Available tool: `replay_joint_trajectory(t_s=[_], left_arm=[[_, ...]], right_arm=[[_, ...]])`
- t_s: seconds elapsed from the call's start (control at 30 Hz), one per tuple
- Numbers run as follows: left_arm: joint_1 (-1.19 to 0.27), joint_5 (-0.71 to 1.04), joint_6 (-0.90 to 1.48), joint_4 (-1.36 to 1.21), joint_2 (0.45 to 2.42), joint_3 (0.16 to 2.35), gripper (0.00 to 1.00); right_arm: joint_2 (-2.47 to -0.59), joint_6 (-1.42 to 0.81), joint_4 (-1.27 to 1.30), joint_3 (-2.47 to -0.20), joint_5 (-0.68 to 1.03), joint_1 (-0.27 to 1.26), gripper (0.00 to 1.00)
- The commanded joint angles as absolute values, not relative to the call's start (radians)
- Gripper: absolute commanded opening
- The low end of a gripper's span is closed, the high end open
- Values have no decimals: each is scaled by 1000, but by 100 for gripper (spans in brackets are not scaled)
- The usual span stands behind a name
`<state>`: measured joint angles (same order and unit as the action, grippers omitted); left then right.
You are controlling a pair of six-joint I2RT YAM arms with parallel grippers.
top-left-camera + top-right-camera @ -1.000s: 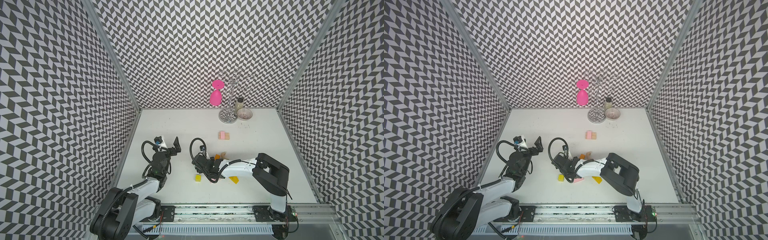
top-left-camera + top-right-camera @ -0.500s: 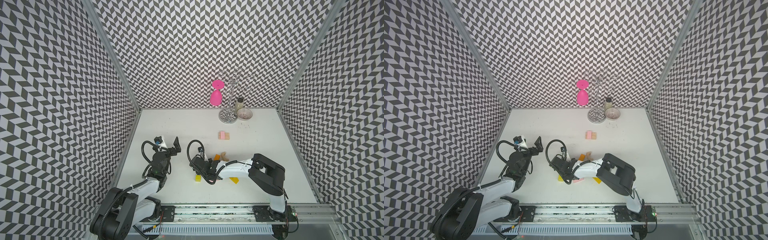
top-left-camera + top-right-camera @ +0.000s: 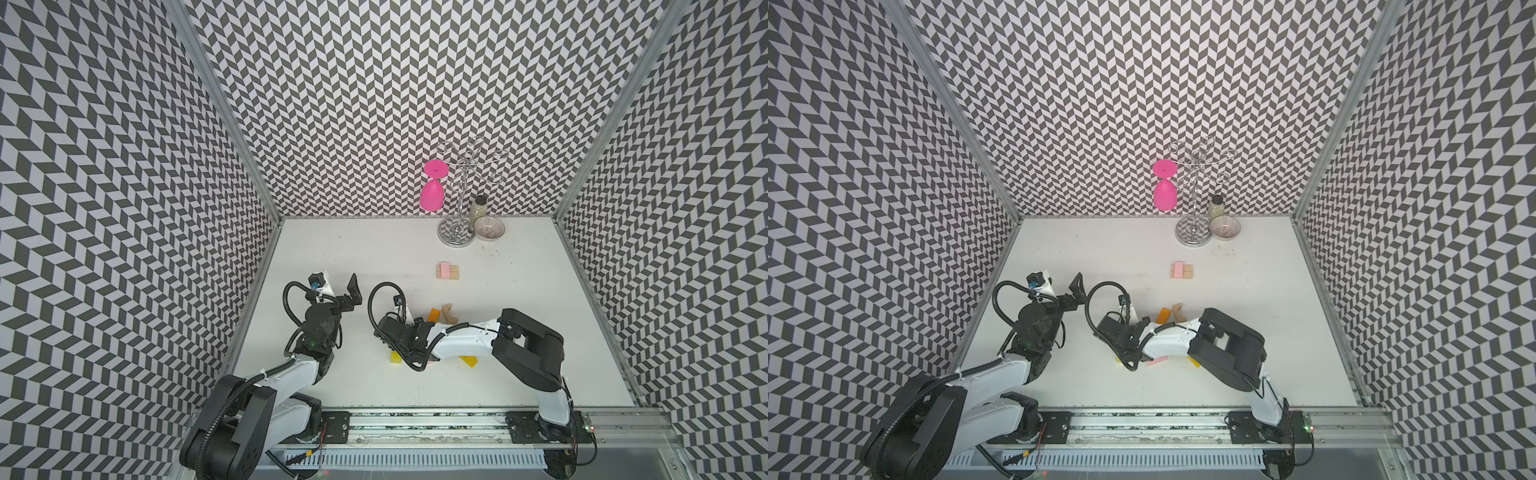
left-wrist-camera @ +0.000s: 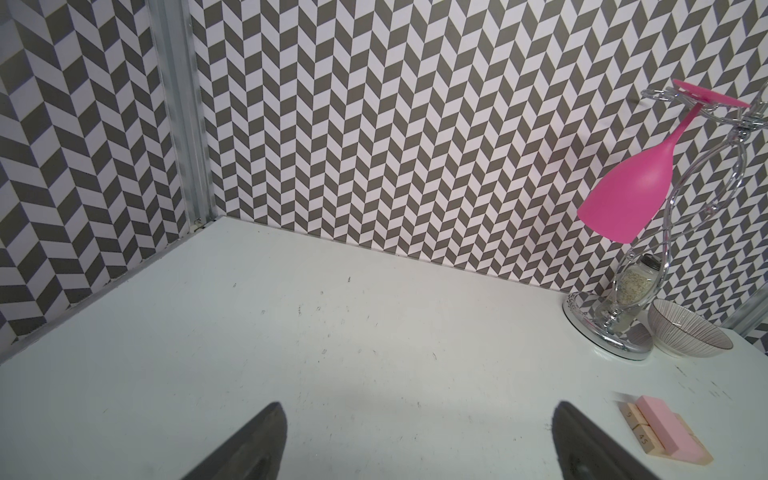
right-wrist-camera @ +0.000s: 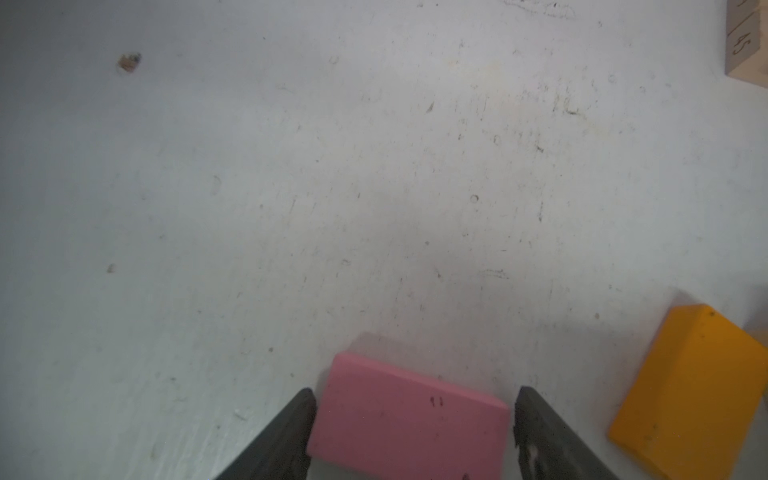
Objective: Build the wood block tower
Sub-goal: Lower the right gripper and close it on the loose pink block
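The tower (image 3: 447, 271) is a pale pink bar lying across tan bars, mid-table toward the back; it also shows in the left wrist view as tower (image 4: 665, 432). My right gripper (image 5: 413, 395) is low over the front blocks, open, with a pink bar (image 5: 409, 415) between its fingers; one finger touches it and a thin gap shows at the other. An orange-yellow block (image 5: 690, 390) lies beside it. In both top views an orange bar (image 3: 433, 326), a tan arch (image 3: 449, 324), a yellow cube (image 3: 395, 357) and a yellow piece (image 3: 469, 360) lie around the right wrist. My left gripper (image 4: 415, 411) is open and empty.
A chrome wire stand (image 3: 457, 232) with a magenta goblet (image 3: 432, 195) hanging on it, a small jar (image 3: 480, 208) and a striped bowl (image 3: 489, 228) stand at the back right. Patterned walls enclose the white table (image 3: 374, 249) on three sides.
My right arm has shifted slightly to the left over the front blocks. The left arm has stayed still.
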<state>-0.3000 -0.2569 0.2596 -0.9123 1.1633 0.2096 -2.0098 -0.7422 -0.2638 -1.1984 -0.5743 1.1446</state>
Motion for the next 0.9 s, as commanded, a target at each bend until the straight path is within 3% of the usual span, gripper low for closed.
replay_joint_trajectory(t_s=[0.0,0.87], left_arm=[[-293,-251,270,-935,1163,207,100],[-293,-245,268,-934,1165,209,100]], right_arm=[[-1993,-771,-280,-1162,-603,1152,74],[-2020,-767,-254,-1167,-602,1144,75]])
